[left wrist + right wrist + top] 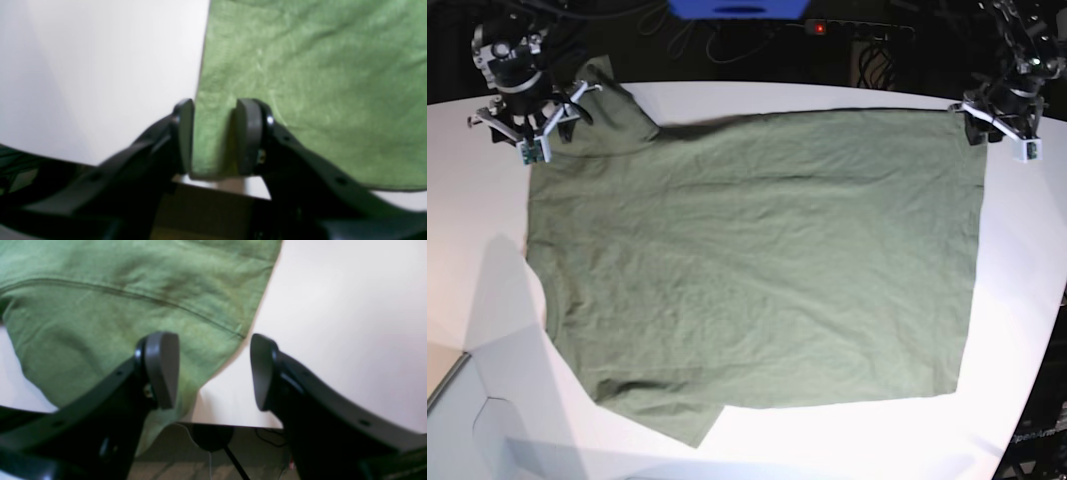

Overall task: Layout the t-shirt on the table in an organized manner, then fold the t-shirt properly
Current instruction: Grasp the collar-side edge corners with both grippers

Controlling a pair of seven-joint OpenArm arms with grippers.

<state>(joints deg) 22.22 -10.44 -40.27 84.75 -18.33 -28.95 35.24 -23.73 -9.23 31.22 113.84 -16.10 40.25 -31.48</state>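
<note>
Closest to us in the left wrist view, two dark pads of our left gripper (213, 136) stand either side of a corner of the t-shirt (300, 83), with cloth between them. They are narrow but a gap shows beside the cloth, so this is a grip not yet made. We judge the gripper sits there because a hem corner is the natural handle for pulling the cloth taut or lifting it into a fold.

Our right gripper (213, 371) is spread wide and holds nothing. One finger (161, 368) sits over the sleeve, the other over bare table (333, 323), straddling the sleeve's edge, probably lined up to take that edge.

From the base view, the t-shirt (757, 260) lies spread nearly flat across the middle of the table (467, 220), lightly wrinkled, with the hem toward the left gripper (999, 125) and the sleeves toward the right gripper (532, 125). The near sleeve is tucked at the front edge and the far sleeve reaches up beside the right gripper. We judge the laying-out mostly done and the folding not yet started.

Counting up: one t-shirt, one table, two grippers, two sleeves.
</note>
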